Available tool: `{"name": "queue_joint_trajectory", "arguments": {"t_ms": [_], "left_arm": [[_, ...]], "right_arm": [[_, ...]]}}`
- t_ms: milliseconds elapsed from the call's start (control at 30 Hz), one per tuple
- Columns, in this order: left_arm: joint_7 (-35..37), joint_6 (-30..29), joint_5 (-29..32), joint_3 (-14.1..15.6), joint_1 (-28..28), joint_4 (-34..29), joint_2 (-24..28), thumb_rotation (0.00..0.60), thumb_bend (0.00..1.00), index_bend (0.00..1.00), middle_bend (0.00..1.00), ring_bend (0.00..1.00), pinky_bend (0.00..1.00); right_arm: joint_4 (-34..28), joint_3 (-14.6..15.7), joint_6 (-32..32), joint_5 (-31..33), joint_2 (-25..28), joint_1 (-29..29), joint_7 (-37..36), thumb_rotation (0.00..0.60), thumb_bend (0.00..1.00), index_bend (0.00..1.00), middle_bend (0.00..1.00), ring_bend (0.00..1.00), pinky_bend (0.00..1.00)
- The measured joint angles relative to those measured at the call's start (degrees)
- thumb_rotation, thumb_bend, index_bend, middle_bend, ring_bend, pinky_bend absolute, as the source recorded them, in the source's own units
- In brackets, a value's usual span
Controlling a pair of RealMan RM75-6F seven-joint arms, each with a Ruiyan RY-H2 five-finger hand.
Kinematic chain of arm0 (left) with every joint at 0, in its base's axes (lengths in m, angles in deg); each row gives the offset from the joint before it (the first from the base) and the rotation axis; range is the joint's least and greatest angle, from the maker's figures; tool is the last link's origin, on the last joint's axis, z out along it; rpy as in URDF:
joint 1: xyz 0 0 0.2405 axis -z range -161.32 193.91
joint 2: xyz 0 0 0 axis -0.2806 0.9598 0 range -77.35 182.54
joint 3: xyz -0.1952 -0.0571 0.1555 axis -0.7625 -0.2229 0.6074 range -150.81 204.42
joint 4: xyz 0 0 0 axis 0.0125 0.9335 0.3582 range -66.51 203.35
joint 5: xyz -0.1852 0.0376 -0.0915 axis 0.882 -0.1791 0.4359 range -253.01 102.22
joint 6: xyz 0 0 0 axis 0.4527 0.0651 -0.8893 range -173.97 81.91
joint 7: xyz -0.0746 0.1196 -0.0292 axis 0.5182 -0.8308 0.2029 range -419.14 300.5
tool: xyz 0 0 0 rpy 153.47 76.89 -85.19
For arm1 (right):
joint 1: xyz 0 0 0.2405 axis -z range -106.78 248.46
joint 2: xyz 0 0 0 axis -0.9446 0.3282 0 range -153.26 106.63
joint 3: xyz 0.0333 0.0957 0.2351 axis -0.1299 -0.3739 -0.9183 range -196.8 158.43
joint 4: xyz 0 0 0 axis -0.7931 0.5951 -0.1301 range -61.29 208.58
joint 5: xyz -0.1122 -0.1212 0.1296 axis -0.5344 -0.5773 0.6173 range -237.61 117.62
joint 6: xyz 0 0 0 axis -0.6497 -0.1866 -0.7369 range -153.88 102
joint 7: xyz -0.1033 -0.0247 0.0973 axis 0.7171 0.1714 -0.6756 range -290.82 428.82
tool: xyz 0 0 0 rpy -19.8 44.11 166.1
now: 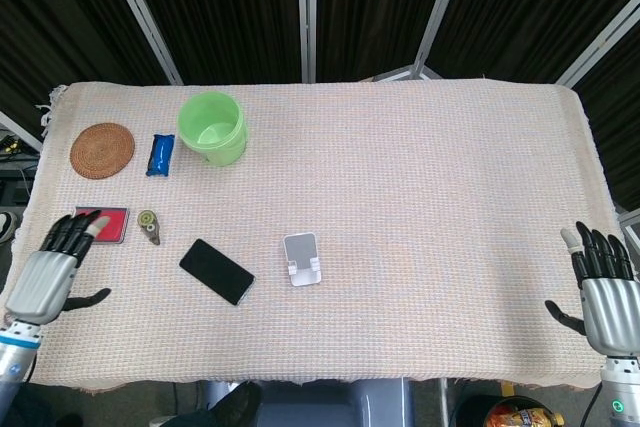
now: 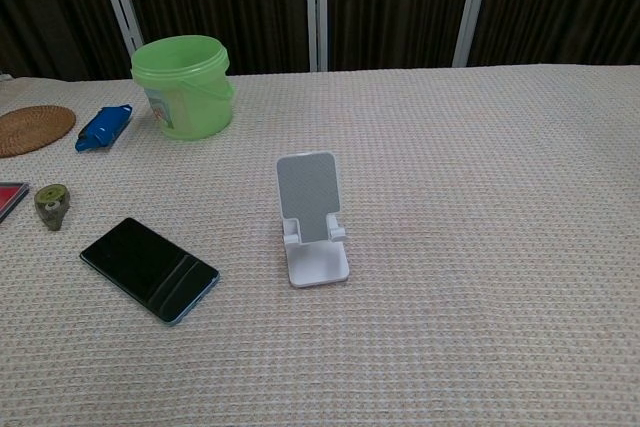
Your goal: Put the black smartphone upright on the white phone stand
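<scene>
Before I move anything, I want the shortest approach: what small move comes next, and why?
Probably carry the left hand over to the black smartphone. It lies flat beside the empty white phone stand, and that open hand is nearer than the right hand.

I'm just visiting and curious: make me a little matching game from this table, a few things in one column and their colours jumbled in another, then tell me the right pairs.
Things:
1. smartphone
2. phone stand
3. bucket
4. round coaster

Colours:
A. green
B. brown woven
C. black
D. white

Right pairs: 1-C, 2-D, 3-A, 4-B.

The smartphone lies flat on the cloth, to the left of the phone stand and apart from it. The bucket and round coaster sit further back on the left.
</scene>
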Motion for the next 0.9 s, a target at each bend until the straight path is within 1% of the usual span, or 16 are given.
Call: {"name": "queue_joint_trajectory", "arguments": {"t_ms": [67, 133, 200, 267, 333, 433, 600, 900], "left_arm": [[0.03, 3.99, -1.12, -0.06, 3.09, 0.79, -1.23, 0.6, 0.0, 0.0, 0.0, 0.0, 0.0], [-0.25, 9.23, -2.41, -0.27, 7.29, 2.17, -3.56, 0.6, 0.0, 0.01, 0.0, 0.01, 0.02], [-0.83, 14.29, -3.27, -0.49, 11.5, 3.89, -6.31, 0.6, 0.0, 0.04, 0.0, 0.04, 0.04], [-1.66, 17.99, -3.76, -0.59, 14.59, 5.52, -8.67, 0.6, 0.0, 0.11, 0.03, 0.07, 0.07], [-2.94, 21.21, -4.11, -0.53, 17.3, 7.53, -11.14, 0.6, 0.0, 0.14, 0.06, 0.11, 0.09], [-3.94, 23.69, -4.14, -0.16, 19.41, 10.27, -13.93, 0.6, 0.0, 0.17, 0.11, 0.16, 0.14], [-4.27, 26.1, -3.42, 0.82, 21.72, 14.02, -17.03, 0.6, 0.0, 0.19, 0.12, 0.17, 0.15], [-3.57, 25.91, -2.81, 2.56, 22.81, 16.39, -18.48, 0.6, 0.0, 0.2, 0.13, 0.19, 0.16]], "right_arm": [[0.26, -0.22, -0.52, 0.79, -0.14, -0.16, 0.21, 0.6, 0.0, 0.0, 0.0, 0.0, 0.0], [0.76, -0.51, -1.16, 1.94, -0.34, -0.3, 0.36, 0.6, 0.0, 0.0, 0.0, 0.0, 0.0], [1.27, -0.8, -1.68, 2.9, -0.5, -0.41, 0.39, 0.6, 0.0, 0.0, 0.0, 0.0, 0.0], [1.67, -1.0, -2.04, 3.54, -0.59, -0.48, 0.28, 0.6, 0.0, 0.0, 0.0, 0.0, 0.0], [2.01, -1.19, -2.35, 4.15, -0.63, -0.52, 0.08, 0.6, 0.0, 0.0, 0.0, 0.0, 0.0], [2.37, -1.44, -2.65, 4.88, -0.64, -0.54, -0.21, 0.6, 0.0, 0.0, 0.0, 0.0, 0.0], [2.89, -1.56, -3.47, 5.65, -0.75, -0.68, -0.58, 0.6, 0.0, 0.0, 0.0, 0.0, 0.0], [3.3, -1.59, -4.35, 6.07, -1.14, -1.13, -0.52, 0.6, 0.0, 0.0, 0.0, 0.0, 0.0]]}}
